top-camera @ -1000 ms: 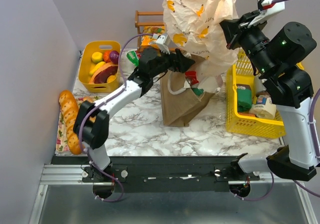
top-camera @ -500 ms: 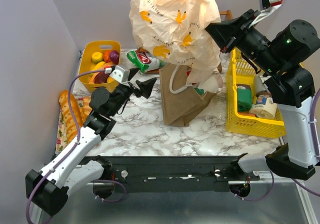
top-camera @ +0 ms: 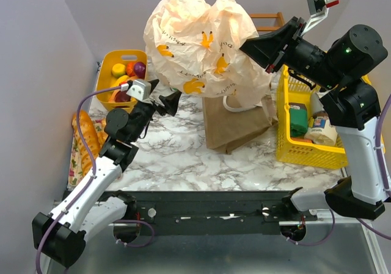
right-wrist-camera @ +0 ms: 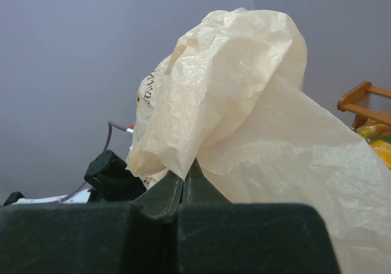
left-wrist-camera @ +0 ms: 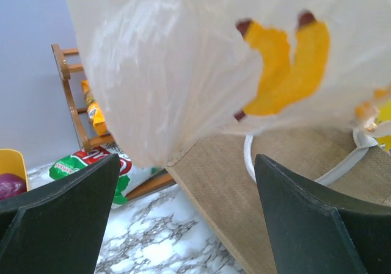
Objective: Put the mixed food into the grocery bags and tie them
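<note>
My right gripper [top-camera: 247, 47] is shut on a pinch of the peach-orange plastic grocery bag [top-camera: 201, 48] and holds it billowing in the air over the table's back. In the right wrist view the jaws [right-wrist-camera: 188, 167] are closed on a fold of that bag [right-wrist-camera: 256, 121]. Under it stands the tan jute tote [top-camera: 235, 127] with a white handle [left-wrist-camera: 342, 164]. My left gripper [top-camera: 164, 97] hangs open and empty left of the tote, below the plastic bag [left-wrist-camera: 183, 60]. A green and red snack packet [left-wrist-camera: 91, 167] lies behind, by the wooden rack.
A yellow tub of toy fruit [top-camera: 125, 72] sits at the back left, a bread loaf [top-camera: 85, 137] on a cloth at the left edge. The yellow mesh basket [top-camera: 305, 140] with packages stands right of the tote. A wooden rack [left-wrist-camera: 73, 97] is against the back wall.
My right arm has swung the plastic bag leftward. My left arm has pulled back from the tote toward the left, its jaws still open to full width.
</note>
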